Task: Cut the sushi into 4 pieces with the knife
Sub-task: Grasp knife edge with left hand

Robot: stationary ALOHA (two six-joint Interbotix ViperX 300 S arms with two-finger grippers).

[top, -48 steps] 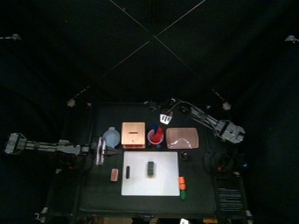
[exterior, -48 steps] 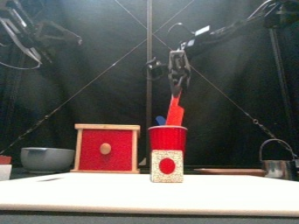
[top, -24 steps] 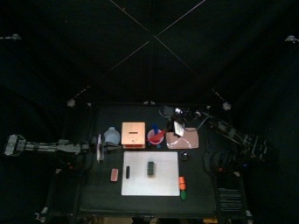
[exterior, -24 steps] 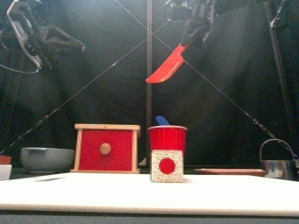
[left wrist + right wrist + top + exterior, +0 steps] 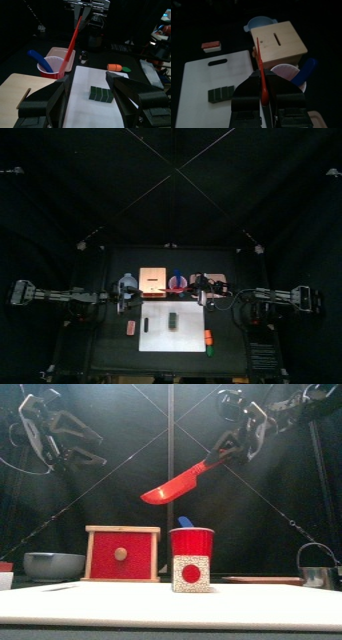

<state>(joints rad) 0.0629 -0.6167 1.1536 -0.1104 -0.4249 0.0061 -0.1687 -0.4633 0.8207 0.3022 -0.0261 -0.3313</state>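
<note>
Swinging the red knife [image 5: 181, 482] clear of the red cup [image 5: 191, 542], our right hand [image 5: 264, 89] has tipped it from upright to a low slant, jaws clamped on the handle. We judge the tool is won but no cut has begun. The sushi roll [image 5: 174, 317] lies whole on the white cutting board [image 5: 187, 336], our left hand [image 5: 118, 296] beside the board, jaws apart. The front view gives the blade's height and slant, which the top view hides; the wrist views show the roll unsplit
</note>
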